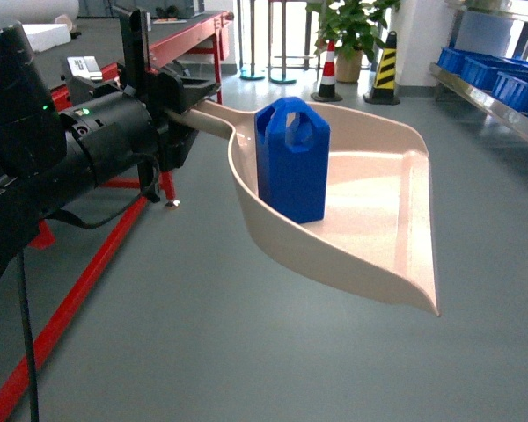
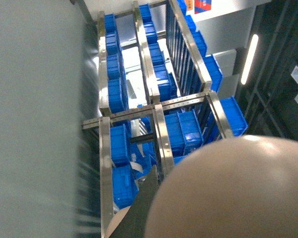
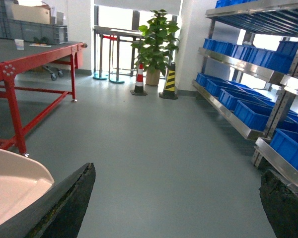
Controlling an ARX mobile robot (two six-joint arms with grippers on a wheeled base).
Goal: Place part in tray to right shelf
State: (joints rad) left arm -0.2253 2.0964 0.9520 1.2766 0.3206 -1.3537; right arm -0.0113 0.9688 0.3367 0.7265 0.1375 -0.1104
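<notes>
The beige tray [image 1: 378, 220] hangs in the air in the middle of the head view, its lip pointing right and toward me. The blue part [image 1: 290, 163] stands upright inside it, near the handle end. My left gripper [image 1: 187, 107] is shut on the tray's handle. In the left wrist view the tray [image 2: 228, 193] fills the lower right beside one dark finger [image 2: 148, 206]. My right gripper [image 3: 176, 203] is open and holds nothing, well above the floor, with the tray's edge [image 3: 15, 183] to its left. The right shelf [image 1: 488, 101] [image 3: 238, 124] runs along the right.
Blue crates [image 3: 248, 111] fill the steel shelf's levels. A red-framed table [image 3: 20, 64] stands on the left. Far back are a potted plant [image 3: 156, 42] and striped cones [image 3: 169, 82]. Grey floor [image 3: 154, 148] lies between table and shelf.
</notes>
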